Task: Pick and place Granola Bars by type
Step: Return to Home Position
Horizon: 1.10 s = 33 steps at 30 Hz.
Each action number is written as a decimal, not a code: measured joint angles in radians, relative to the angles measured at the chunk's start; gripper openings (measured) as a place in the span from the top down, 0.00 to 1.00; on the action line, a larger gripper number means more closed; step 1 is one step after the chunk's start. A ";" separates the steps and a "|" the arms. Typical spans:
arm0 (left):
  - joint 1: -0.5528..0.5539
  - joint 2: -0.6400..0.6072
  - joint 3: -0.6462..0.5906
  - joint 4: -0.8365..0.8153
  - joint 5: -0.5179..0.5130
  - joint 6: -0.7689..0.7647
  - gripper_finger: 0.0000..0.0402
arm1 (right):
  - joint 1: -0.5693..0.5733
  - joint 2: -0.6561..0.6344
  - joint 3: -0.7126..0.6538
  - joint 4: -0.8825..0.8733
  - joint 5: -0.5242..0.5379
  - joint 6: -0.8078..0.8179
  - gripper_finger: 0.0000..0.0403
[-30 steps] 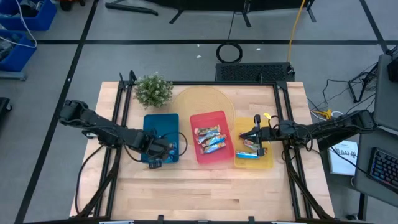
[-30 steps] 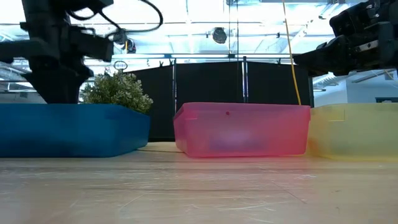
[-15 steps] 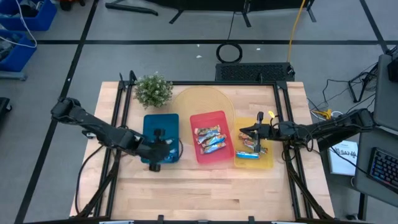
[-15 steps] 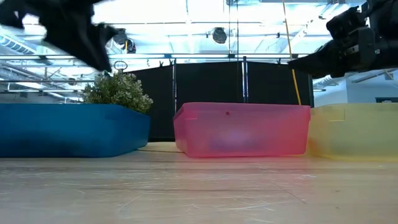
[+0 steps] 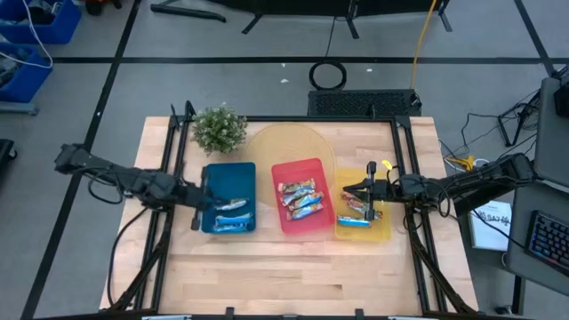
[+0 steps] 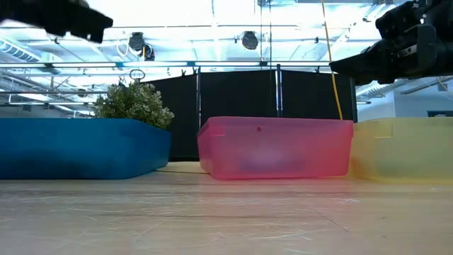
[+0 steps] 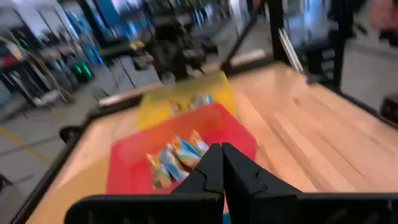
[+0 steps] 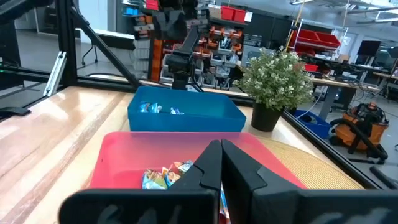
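Observation:
Three blue-and-white granola bars (image 5: 232, 213) lie flat in the blue tray (image 5: 216, 178). Several bars (image 5: 300, 198) with red-brown marks lie in the red tray (image 5: 286, 222), and they also show in the left wrist view (image 7: 175, 155). More bars (image 5: 356, 216) rest in the yellow tray (image 5: 382, 233). My left gripper (image 5: 198, 197) hovers at the blue tray's left rim, its fingers (image 7: 221, 149) shut and empty. My right gripper (image 5: 349, 188) hangs over the yellow tray's far left part, its fingers (image 8: 220, 145) shut and empty, pointing toward the red tray.
The three trays stand side by side across the table's middle. A potted plant (image 5: 219, 129) stands behind the blue tray, and a round woven mat (image 5: 293, 144) lies behind the red one. The near half of the wooden table (image 5: 293, 276) is bare.
My left arm has lifted out of the blue tray and drawn back toward the table's left edge. The three bars it covered now lie in plain sight in that tray.

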 joint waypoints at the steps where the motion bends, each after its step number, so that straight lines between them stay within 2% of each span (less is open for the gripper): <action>1: 0.026 -0.038 -0.049 0.054 0.022 0.006 0.99 | 0.000 0.000 0.000 0.000 0.002 0.000 1.00; 5: 0.157 -0.105 -0.176 0.174 0.172 -0.034 0.99 | 0.000 0.000 0.000 -0.004 0.070 0.008 1.00; 8: 0.216 -0.108 -0.225 0.163 0.179 -0.061 0.99 | -0.001 -0.006 0.000 -0.031 0.130 0.020 1.00; 14: 0.228 -0.179 -0.284 0.169 0.258 -0.009 1.00 | 0.000 -0.058 0.000 -0.098 0.133 0.050 1.00; 24: 0.228 -0.347 -0.347 0.181 0.277 0.038 1.00 | 0.018 -0.181 0.026 -0.281 0.134 0.128 1.00; 29: 0.228 -0.418 -0.352 0.165 0.283 0.038 1.00 | 0.034 -0.213 0.028 -0.310 0.134 0.072 1.00; 33: 0.260 -0.441 -0.352 0.162 0.293 0.035 1.00 | -0.007 -0.220 0.028 -0.308 0.131 0.052 1.00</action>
